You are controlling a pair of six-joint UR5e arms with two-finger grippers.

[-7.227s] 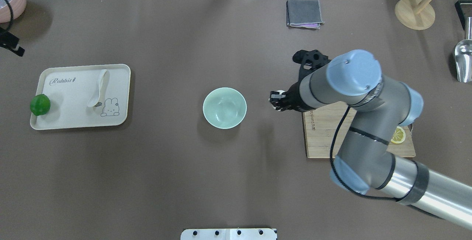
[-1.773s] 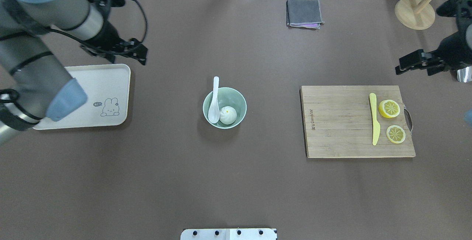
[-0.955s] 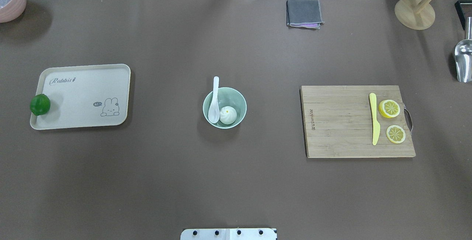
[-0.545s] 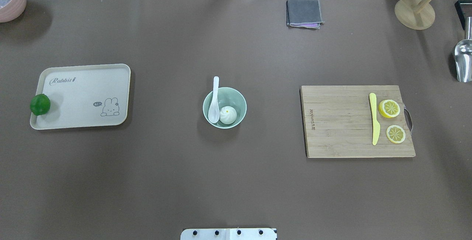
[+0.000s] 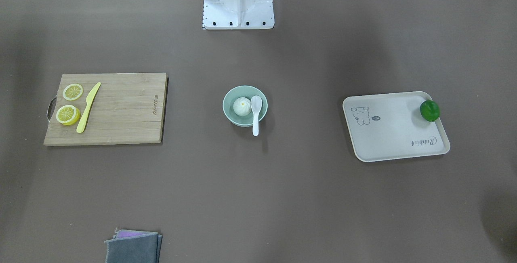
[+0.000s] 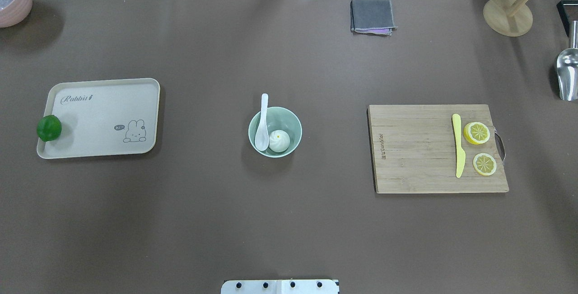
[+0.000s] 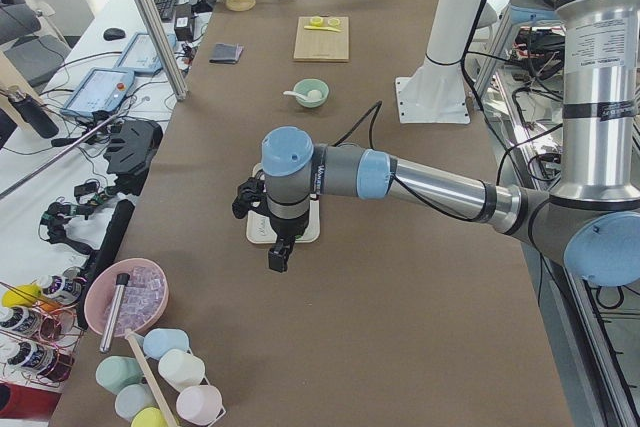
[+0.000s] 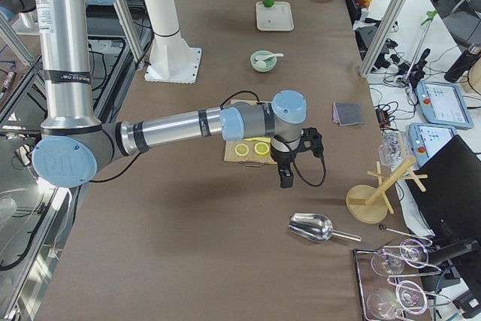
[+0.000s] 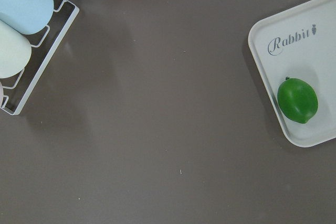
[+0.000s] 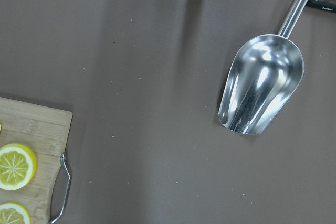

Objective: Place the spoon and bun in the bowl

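The pale mint-green bowl [image 6: 292,125] stands at the table's middle and shows in the front view too [image 5: 228,105]. The white pleated bun [image 6: 279,141] lies inside it. The white spoon [image 6: 262,124] rests with its scoop in the bowl and its handle over the far rim. In the exterior left view my left gripper [image 7: 278,257] hangs over the beige tray's end. In the exterior right view my right gripper [image 8: 285,180] hangs beyond the cutting board. Neither gripper shows in any other view, so I cannot tell whether they are open or shut.
A beige tray [image 6: 104,118] with a green fruit [image 6: 48,128] lies on the left. A wooden cutting board [image 6: 415,149] holds a yellow knife [image 6: 459,145] and lemon slices [image 6: 477,133]. A grey cloth [image 6: 372,16], a metal scoop [image 6: 566,75] and a wooden stand [image 6: 508,16] lie at the back.
Over the earlier frames the bun and the spoon came to lie in the bowl, and both arms left the overhead view. Nothing has moved in the last second.
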